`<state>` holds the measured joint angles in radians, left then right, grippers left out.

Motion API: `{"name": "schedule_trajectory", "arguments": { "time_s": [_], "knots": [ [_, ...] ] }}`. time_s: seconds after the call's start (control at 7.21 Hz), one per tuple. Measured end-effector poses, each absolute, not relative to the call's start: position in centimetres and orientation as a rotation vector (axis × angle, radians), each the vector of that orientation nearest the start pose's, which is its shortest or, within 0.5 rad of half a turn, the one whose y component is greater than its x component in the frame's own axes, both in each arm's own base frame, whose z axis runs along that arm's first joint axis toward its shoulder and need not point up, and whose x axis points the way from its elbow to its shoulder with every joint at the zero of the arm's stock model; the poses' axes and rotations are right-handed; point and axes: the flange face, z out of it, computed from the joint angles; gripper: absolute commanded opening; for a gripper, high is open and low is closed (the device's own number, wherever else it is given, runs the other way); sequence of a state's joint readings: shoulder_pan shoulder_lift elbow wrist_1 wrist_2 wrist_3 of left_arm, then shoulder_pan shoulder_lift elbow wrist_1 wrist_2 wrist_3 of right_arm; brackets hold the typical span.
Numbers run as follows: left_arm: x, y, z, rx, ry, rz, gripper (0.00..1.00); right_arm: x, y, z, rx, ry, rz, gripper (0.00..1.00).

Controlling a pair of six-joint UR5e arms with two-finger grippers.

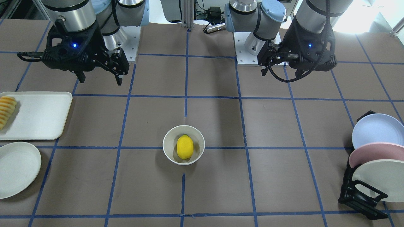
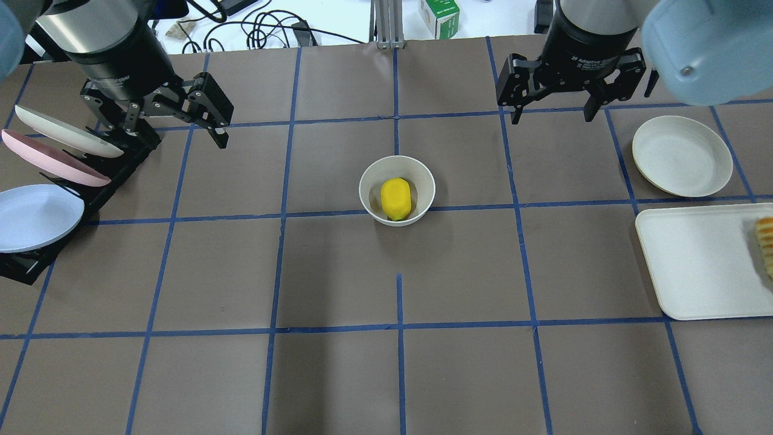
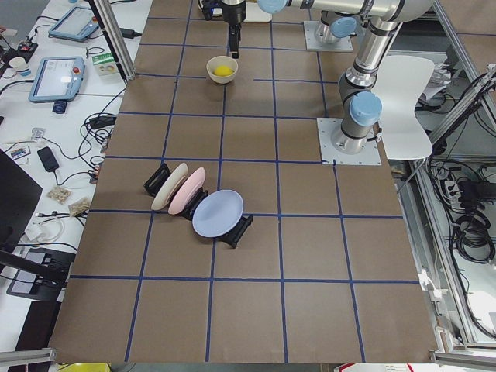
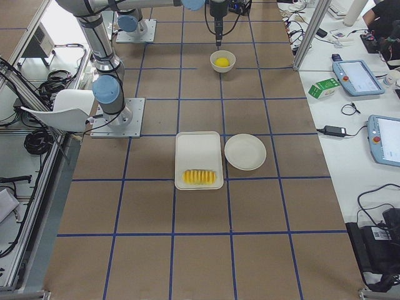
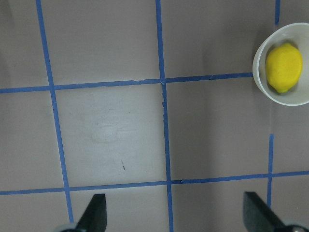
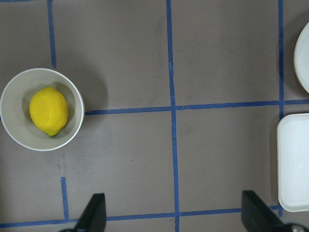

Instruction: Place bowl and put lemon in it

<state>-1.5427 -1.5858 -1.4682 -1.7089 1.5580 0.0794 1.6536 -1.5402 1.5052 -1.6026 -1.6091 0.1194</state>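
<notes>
Above the table and well off to the robot's left of the bowl [image 2: 368, 181], the left gripper [image 2: 172, 130] hangs with its two fingers spread wide and nothing between them. Its wrist camera shows both fingertips [image 5: 94, 215] far apart over bare brown table, with the bowl at that view's upper right edge. The right gripper [image 2: 552, 116] hangs equally far from the bowl on the robot's right, its fingers also spread and empty. Its wrist view has the fingertips [image 6: 96, 215] apart at the bottom and the bowl off to the left. Neither gripper touches the bowl.

The bowl stands upright on the table [image 2: 338, 278] about midway between the two grippers, its rim over one line of the blue tape [image 2: 278, 214] grid. The lemon [image 2: 396, 198] lies inside it on the bottom, with off-white wall showing all round it.

Well to the robot's right of the bowl lies a shallow off-white plate [image 2: 681, 156], and just beside that a flat white tray [image 2: 694, 266] with a ridged yellow-orange bread roll [image 2: 766, 244] at its far edge. Well to the robot's left of the bowl, a black rack [image 2: 24, 266] holds three plates on edge: off-white, pink and pale blue.
</notes>
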Motion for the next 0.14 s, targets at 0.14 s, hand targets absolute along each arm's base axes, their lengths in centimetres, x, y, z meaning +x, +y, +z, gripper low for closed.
{"name": "schedule_trajectory", "arguments": {
  "time_s": [0.14],
  "knots": [
    [-11.96, -49.47, 51.87, 0.076, 3.156, 0.074, 1.00, 17.13, -49.87, 50.87, 0.059, 3.170, -0.113, 1.00]
  ]
}}
